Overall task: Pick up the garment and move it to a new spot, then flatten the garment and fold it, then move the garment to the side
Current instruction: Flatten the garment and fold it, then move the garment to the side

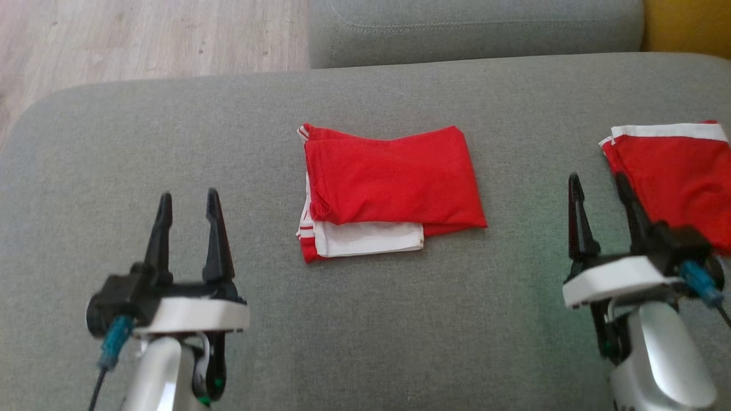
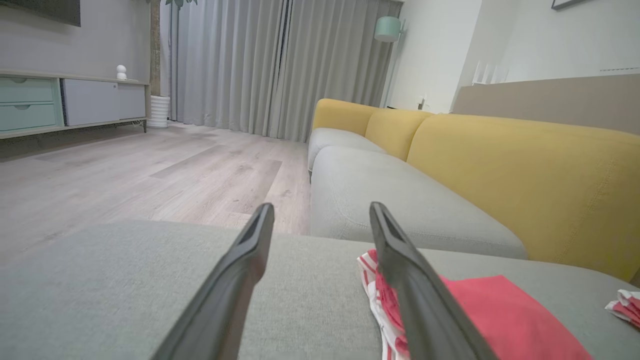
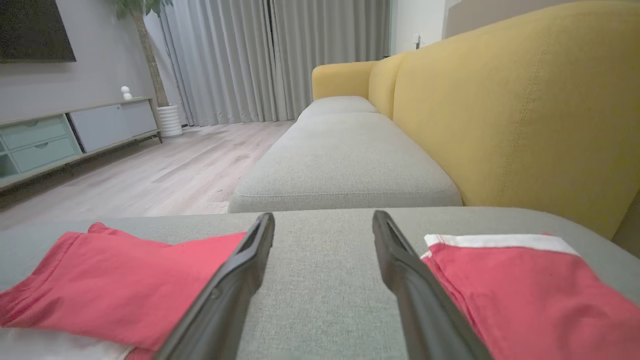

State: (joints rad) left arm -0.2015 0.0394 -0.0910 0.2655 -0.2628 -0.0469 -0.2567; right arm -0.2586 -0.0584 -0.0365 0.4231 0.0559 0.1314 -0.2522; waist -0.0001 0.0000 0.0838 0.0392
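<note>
We are holding our left claw point(image 1: 189, 195) with its two dark fingers spread wide apart and pinching nothing, hovering low over the grey sofa cushion point(image 1: 114, 142). Our right claw point(image 1: 597, 178) is spread just as wide, and it is gripping nothing either. Both claws are pointing away from us, toward the far edge of the cushion.

Between the two claws, a little farther out, the folded red garment point(image 1: 394, 177) is lying flat near the middle of the cushion, apart from both claws. Its long axis is running left to right across our head view. A red-and-white striped trim is showing along its left end, and the right end is plain red. A white layer is peeking out from under the red top layer along the near edge, toward the left corner.

A second red garment point(image 1: 674, 165) is lying just beside our right claw's outer finger, with its white band turned to the far side. We cannot tell whether that finger is touching it.

Beyond the cushion, another grey seat cushion point(image 1: 474, 28) is butting against it. A yellow backrest point(image 3: 525, 100) is rising on the right, and a pale wooden floor point(image 1: 143, 34) is spreading out to the left.
</note>
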